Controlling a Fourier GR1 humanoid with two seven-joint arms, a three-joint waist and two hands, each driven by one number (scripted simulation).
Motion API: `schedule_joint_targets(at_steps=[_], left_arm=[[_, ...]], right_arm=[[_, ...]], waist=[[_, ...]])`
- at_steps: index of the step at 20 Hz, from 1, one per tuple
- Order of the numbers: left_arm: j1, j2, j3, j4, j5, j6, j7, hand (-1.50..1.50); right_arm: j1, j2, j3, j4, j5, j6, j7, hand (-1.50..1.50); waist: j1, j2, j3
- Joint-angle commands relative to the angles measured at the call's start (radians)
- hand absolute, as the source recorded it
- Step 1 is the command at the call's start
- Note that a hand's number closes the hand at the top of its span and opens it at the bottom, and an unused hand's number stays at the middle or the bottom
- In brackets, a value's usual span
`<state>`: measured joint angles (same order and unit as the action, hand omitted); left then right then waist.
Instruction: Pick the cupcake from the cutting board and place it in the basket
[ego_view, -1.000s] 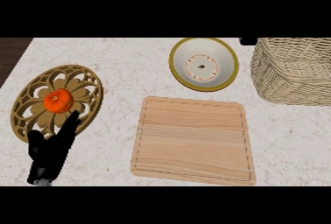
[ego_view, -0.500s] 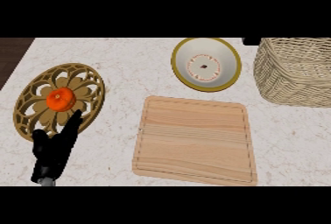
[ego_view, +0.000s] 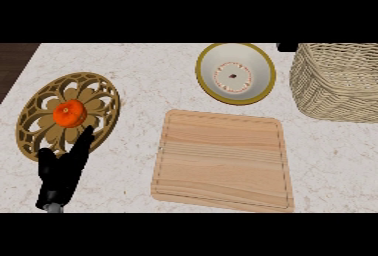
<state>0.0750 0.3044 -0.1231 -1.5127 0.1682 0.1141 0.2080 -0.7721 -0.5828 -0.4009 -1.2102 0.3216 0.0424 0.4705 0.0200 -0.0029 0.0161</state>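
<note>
Wooden cutting board (ego_view: 221, 157) lies bare, right of the open, empty left hand (ego_view: 63, 172)

A pale speckled stone counter (ego_view: 140, 65) was seen, on which a wooden cutting board (ego_view: 221, 160) was laid near the middle, a gold openwork trivet (ego_view: 100, 100) at the left, a yellow-rimmed plate (ego_view: 262, 65) behind the board, and a wicker basket (ego_view: 336, 82) at the right.
</note>
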Motion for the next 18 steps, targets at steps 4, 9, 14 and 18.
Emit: schedule_joint_targets(at_steps=[4,9,14,18], left_arm=[[0.089,-0.005,0.003,0.041,0.018,-0.017,0.042,0.0],[0.052,-0.007,-0.008,0.079,-0.006,-0.019,0.046,0.0],[0.078,-0.042,-0.027,0.063,-0.018,0.001,0.04,0.0],[0.056,-0.018,-0.013,0.061,-0.014,-0.024,0.062,0.0]], right_arm=[[0.006,-0.018,-0.064,0.194,-0.041,-0.017,-0.176,1.5],[0.055,-0.077,0.004,0.271,0.146,-0.139,-0.187,1.5],[0.051,-0.165,0.022,0.374,0.152,-0.049,-0.321,-1.5],[0.037,-0.177,0.003,0.431,0.144,-0.074,-0.407,-1.5]], waist=[[0.005,0.01,-0.015],[0.004,0.017,-0.015],[0.007,0.014,-0.015],[0.002,0.011,-0.015]])
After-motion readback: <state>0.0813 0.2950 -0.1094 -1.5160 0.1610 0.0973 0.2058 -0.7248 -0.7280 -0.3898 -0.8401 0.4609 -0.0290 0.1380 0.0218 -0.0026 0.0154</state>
